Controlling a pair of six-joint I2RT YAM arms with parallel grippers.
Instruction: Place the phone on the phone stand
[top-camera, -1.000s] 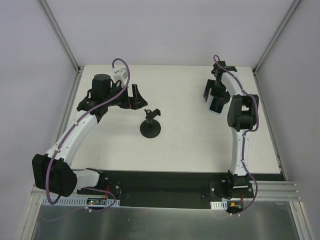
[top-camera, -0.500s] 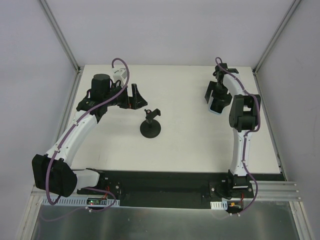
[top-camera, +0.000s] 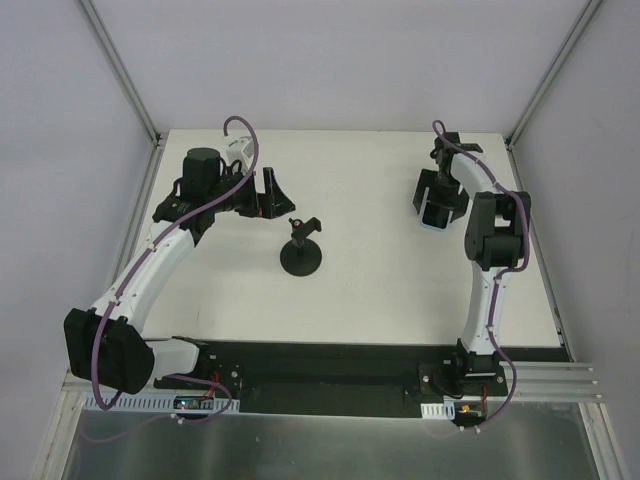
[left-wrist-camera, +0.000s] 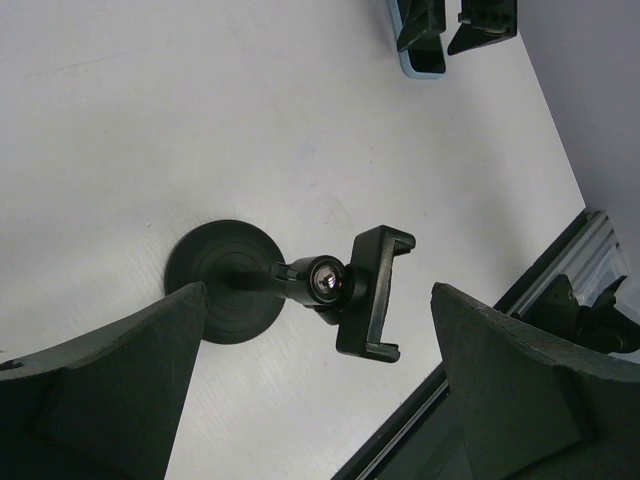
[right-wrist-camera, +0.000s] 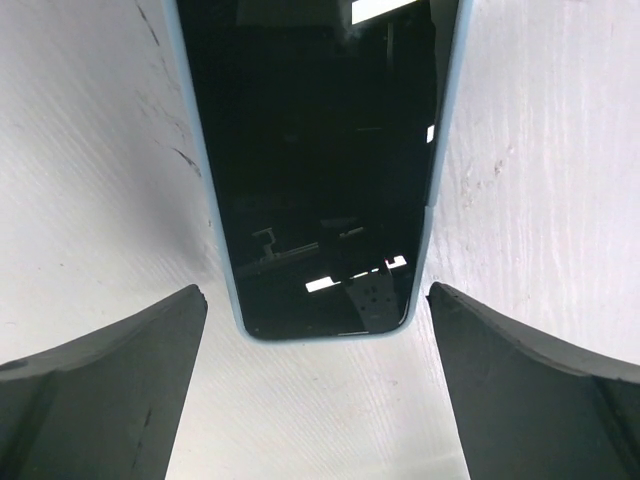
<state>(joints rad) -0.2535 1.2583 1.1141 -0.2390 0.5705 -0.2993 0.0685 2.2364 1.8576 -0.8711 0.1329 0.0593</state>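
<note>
The phone (top-camera: 436, 218) lies flat and screen up on the white table at the far right, black screen with a light blue rim. In the right wrist view the phone (right-wrist-camera: 315, 150) lies between and just beyond my fingers. My right gripper (top-camera: 440, 200) is open above it and astride its near end (right-wrist-camera: 315, 292), not touching. The phone stand (top-camera: 301, 250) stands upright mid-table on its round disc base (left-wrist-camera: 222, 280), with its cradle (left-wrist-camera: 375, 292) empty. My left gripper (top-camera: 268, 192) is open and empty just behind and left of the stand, which shows between my fingers (left-wrist-camera: 318, 292).
Grey enclosure walls and metal posts surround the table (top-camera: 360, 290). A black strip (top-camera: 330, 358) with both arm bases runs along the near edge. The phone and the right gripper's fingers also show at the top of the left wrist view (left-wrist-camera: 420, 62).
My right gripper has shifted slightly toward the near edge and turned to sit squarely over the phone. The phone, the stand and my left arm have not moved.
</note>
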